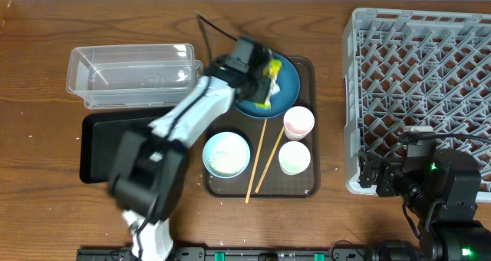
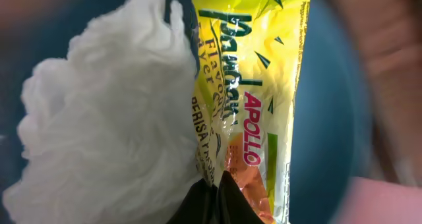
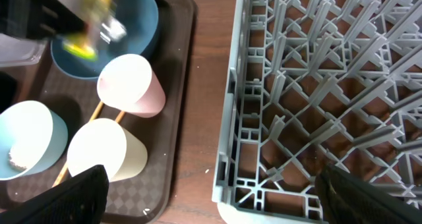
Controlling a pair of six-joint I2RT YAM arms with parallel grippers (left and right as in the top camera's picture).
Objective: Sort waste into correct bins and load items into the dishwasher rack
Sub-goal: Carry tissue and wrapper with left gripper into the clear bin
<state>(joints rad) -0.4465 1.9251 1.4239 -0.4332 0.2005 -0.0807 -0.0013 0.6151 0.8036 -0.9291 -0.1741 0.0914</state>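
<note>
Wrapper (image 2: 264, 85) lengthwise top-to-bottom in left wrist view, tissue (image 2: 105, 132) touching alongside.

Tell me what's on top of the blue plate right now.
A yellow snack wrapper and a crumpled white tissue are held together in the left gripper over the blue plate. The left hand covers part of the plate, so anything beneath it is hidden.

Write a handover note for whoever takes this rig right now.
Left gripper: over the plate, holding the snack wrapper and tissue.
Right gripper: open, beside the rack.
Bowl with rice, pink cup, pale cup and chopsticks sit on the brown tray.
Nothing seen in the clear tub, black tray or rack.
Done: nothing. Left: all waste, all dishes.
</note>
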